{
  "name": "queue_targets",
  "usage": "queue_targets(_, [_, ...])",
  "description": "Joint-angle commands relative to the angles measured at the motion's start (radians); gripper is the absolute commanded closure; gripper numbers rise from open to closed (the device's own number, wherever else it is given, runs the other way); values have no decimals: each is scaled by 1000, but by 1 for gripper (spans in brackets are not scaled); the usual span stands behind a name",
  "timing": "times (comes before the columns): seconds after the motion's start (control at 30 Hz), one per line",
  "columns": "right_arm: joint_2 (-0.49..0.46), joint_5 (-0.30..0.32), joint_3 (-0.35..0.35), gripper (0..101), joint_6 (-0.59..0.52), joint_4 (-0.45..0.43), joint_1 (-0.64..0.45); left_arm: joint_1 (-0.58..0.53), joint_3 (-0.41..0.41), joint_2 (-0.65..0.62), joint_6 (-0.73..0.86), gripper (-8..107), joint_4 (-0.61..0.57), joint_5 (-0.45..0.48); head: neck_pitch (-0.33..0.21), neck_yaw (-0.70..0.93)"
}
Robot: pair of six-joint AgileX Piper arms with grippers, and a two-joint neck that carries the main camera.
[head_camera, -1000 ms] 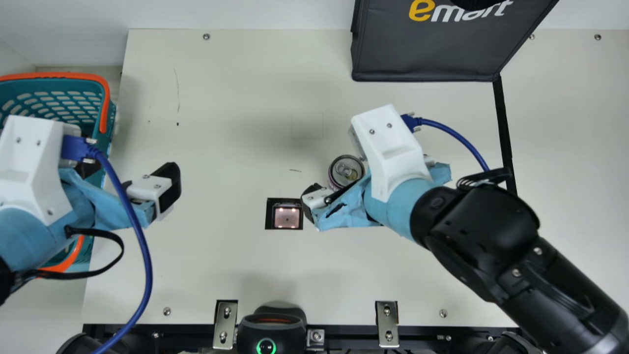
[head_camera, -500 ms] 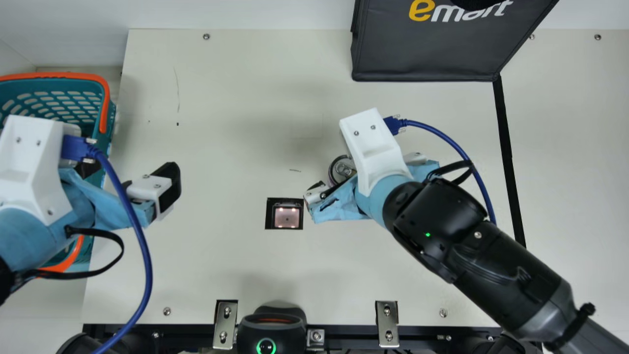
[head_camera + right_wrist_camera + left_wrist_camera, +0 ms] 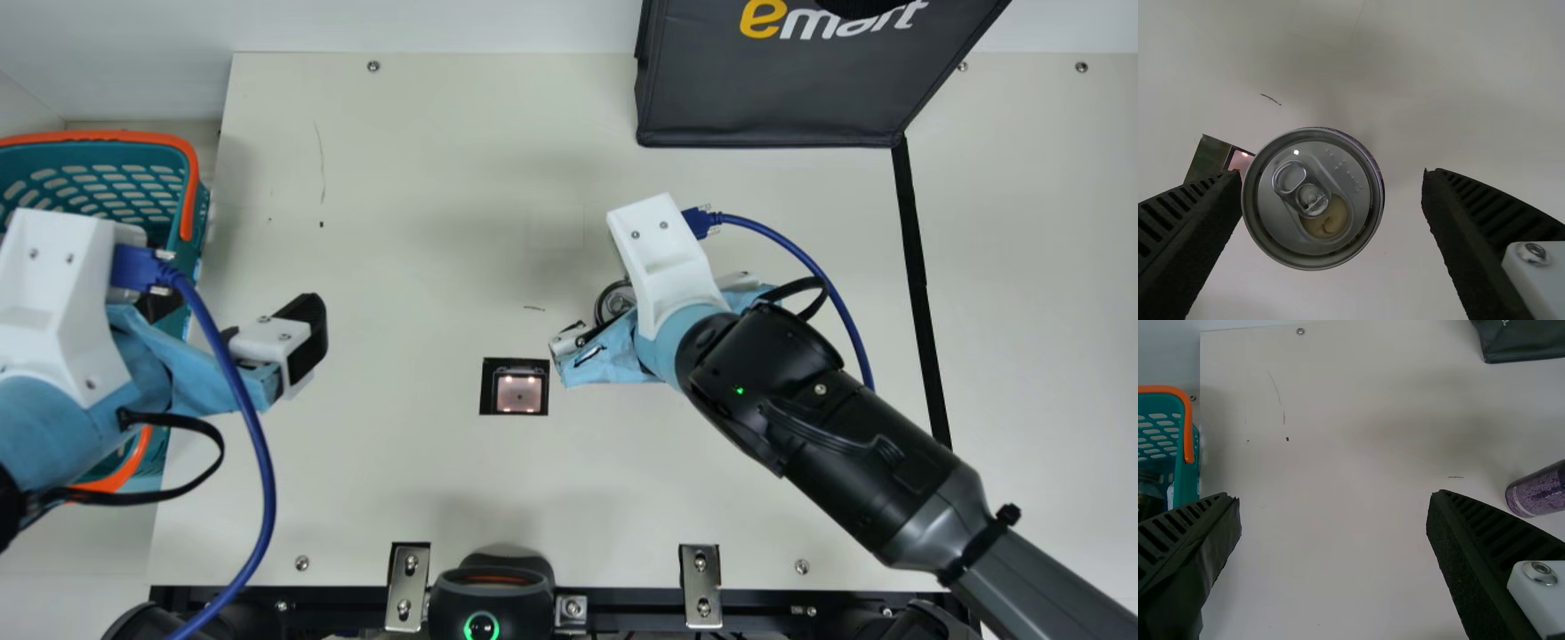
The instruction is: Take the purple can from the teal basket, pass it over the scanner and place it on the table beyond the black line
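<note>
My right claw gapes wide, gripping nothing, with the purple can upright in line with its gap, off-centre toward the scanner side

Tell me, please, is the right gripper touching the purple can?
Cannot tell. The right wrist view shows the purple can between the jaws of the right gripper, one plainly clear of it, the other's tip lined up with its rim.

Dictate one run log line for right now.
right hand: open, at upright purple metal can | left hand: open, empty | can: short of black tape line
</note>
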Motion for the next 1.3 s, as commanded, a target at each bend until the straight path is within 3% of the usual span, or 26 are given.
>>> queue_targets(0.0, [3, 0, 1, 33, -3, 3, -1, 0, 0, 0, 0, 9, 0, 0, -29, 2])
queue_targets(0.33, [6, 17, -13, 100, 4, -16, 8, 0, 0, 0, 0, 9, 0, 0, -29, 2])
queue_targets(0.8, [-8, 117, -128, 101, 17, -65, 41, 0, 0, 0, 0, 9, 0, 0, -29, 2])
queue_targets(0.9, [-8, 133, -144, 101, 18, -71, 44, 0, 0, 0, 0, 9, 0, 0, -29, -68])
queue_targets(1.27, [-86, 145, -98, 101, 10, -50, -89, 0, 0, 0, 0, 9, 0, 0, -29, -325])
